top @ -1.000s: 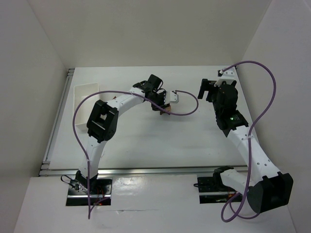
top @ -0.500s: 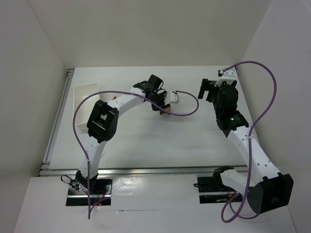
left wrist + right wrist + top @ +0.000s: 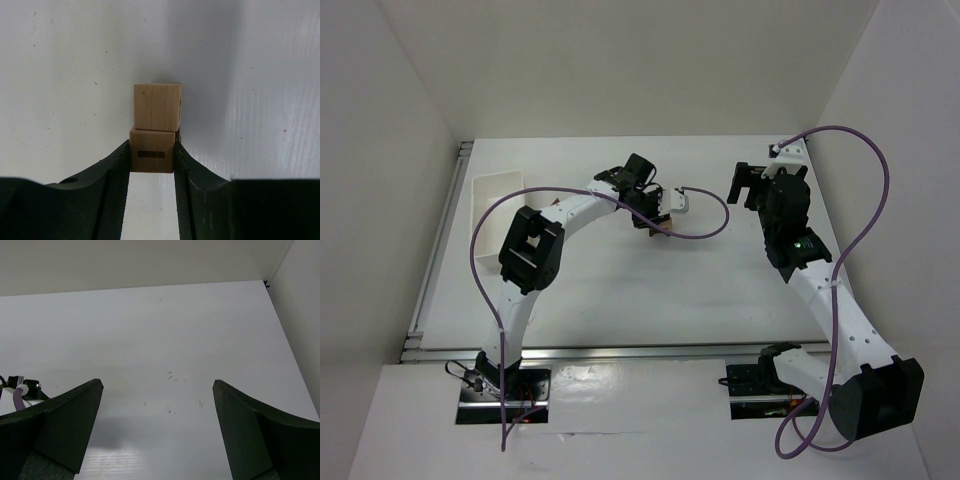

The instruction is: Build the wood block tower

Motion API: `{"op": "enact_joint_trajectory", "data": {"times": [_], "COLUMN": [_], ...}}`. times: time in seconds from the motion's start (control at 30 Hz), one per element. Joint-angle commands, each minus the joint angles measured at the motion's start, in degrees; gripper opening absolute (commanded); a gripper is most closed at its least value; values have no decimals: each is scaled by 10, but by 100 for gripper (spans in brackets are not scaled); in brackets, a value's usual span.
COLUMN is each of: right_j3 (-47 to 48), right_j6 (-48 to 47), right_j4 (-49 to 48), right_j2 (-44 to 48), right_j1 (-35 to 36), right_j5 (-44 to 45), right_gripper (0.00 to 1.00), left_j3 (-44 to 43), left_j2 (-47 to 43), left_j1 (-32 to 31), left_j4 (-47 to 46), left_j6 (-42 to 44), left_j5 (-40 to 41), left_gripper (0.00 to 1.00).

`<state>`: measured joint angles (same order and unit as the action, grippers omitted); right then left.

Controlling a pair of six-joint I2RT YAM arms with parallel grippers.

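From above, the left arm (image 3: pixel 582 208) reaches the middle of the counter (image 3: pixel 620 290). Its wrist view shows the left fingers (image 3: pixel 116 175) clamping a tan cube (image 3: pixel 152 157), with a second cube (image 3: pixel 157 106) touching it beyond the tips. The right fingers (image 3: pixel 65 415), in their own view, stand wide apart and empty.

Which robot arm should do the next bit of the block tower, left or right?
Left. The left gripper is shut on a tan block touching another tan cube. The right gripper hangs open and empty, away from the blocks.
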<state>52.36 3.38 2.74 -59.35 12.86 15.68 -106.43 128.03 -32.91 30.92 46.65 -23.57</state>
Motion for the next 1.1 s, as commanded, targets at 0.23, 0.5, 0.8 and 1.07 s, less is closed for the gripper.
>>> {"op": "enact_joint_trajectory", "data": {"times": [0.23,0.5,0.8,1.07], "right_j3": [-7,-7,-7,-7], "right_j6": [5,5,5,5], "right_j4": [-19,-19,-19,-19], "right_j2": [21,21,21,16], "right_j1": [-4,-4,-4,-4], "right_j5": [5,0,-6,-1], "right_gripper": [100,100,100,100], "left_j3": [-15,-20,-33,-11], "left_j2": [6,6,1,-80], "left_j1": [-5,-5,-5,26], "left_j4": [51,56,45,49], "left_j6": [17,6,-19,-25], "left_j5": [-6,-17,-23,-85], "left_gripper": [42,68,66,100]}}
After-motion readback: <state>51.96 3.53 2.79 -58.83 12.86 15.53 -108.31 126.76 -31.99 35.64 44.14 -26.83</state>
